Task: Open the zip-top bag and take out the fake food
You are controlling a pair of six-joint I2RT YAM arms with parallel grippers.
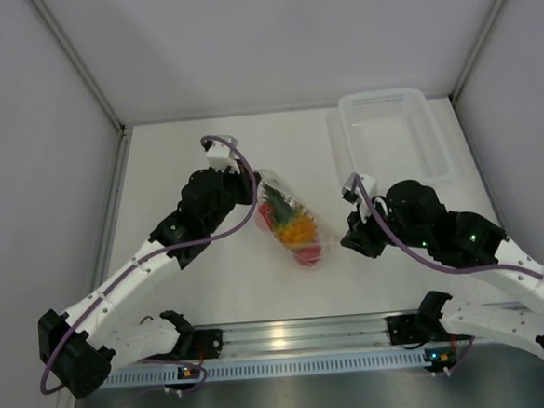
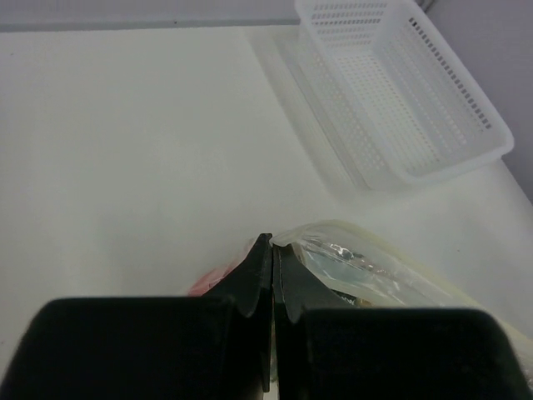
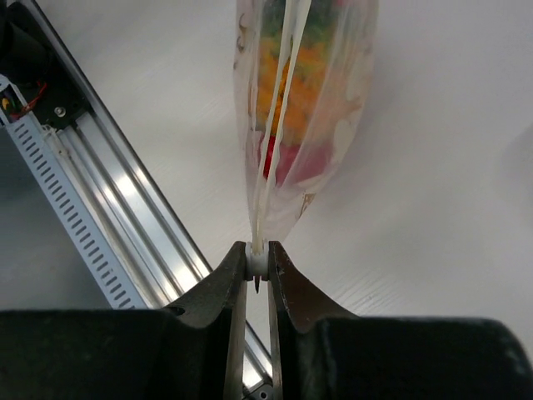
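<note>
Zip-top bag [image 1: 275, 189] pinched at both ends, held up above mid-table.
The right gripper [image 3: 258, 265] has its jaws clamped on the bag's white edge strip at the 4 o'clock end. The left gripper [image 2: 271, 243] has its jaws pressed together at the rim of the 11 o'clock end. Inside the clear film sit the toy pineapple [image 1: 294, 227], its green crown toward 11 o'clock, and red fruit [image 1: 307, 254] toward 5 o'clock. A white perforated bin [image 1: 393, 135] stands at 1 o'clock of the bag, well apart, on the white table [image 1: 194, 284].

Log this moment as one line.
left gripper shut by zip-top bag | right gripper pinching its edge | fake food inside
</note>
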